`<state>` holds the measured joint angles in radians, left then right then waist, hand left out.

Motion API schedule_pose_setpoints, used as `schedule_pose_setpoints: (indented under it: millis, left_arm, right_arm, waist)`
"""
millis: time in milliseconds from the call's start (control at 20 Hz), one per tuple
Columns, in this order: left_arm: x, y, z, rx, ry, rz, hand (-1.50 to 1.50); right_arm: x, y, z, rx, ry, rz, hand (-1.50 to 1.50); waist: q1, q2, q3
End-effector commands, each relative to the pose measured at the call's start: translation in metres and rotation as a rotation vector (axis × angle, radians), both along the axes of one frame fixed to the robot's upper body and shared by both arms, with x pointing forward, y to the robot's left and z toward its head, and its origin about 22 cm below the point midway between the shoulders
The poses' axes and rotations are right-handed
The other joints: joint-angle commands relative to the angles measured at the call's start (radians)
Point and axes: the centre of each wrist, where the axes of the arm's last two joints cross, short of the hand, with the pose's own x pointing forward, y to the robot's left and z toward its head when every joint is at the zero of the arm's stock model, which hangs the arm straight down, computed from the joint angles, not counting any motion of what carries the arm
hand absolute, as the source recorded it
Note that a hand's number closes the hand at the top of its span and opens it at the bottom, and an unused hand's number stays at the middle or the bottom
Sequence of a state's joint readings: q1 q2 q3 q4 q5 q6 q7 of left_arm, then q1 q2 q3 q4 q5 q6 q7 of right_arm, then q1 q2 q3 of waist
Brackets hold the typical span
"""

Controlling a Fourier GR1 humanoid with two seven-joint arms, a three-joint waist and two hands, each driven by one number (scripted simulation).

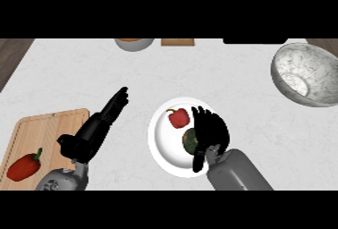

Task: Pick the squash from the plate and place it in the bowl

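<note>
One hand, the right (210, 132), curls over the squash (189, 140) on the plate (162, 147); left hand (99, 127) open, resting.

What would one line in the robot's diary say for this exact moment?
phase: reaching | right hand: over squash on plate, grasp unclear | left hand: open, idle | bowl: empty

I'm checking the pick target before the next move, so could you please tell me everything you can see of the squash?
Only a small dark green, rounded part of the squash shows; the right hand covers the rest from above. It lies on the white plate, just below a red bell pepper. Whether the hand is touching it cannot be told.
</note>
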<state>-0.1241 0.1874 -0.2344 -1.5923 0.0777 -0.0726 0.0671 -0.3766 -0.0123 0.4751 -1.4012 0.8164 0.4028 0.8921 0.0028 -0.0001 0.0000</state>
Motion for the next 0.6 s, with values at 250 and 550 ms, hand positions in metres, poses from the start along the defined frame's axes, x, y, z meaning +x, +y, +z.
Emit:
schedule_pose_setpoints:
  millis: [250,550]
  left_arm:
    - [0.013,-0.016,-0.006,-0.004,0.026,-0.006,0.00]
    - [0.004,0.008,0.002,0.008,-0.022,-0.013,0.00]
  right_arm:
    - [0.007,-0.013,-0.027,0.053,-0.013,0.000,-1.50]
    - [0.001,0.001,-0.038,0.061,-0.159,0.062,1.50]
  waist:
    - [-0.003,0.001,0.000]
    - [0.001,0.001,0.000]
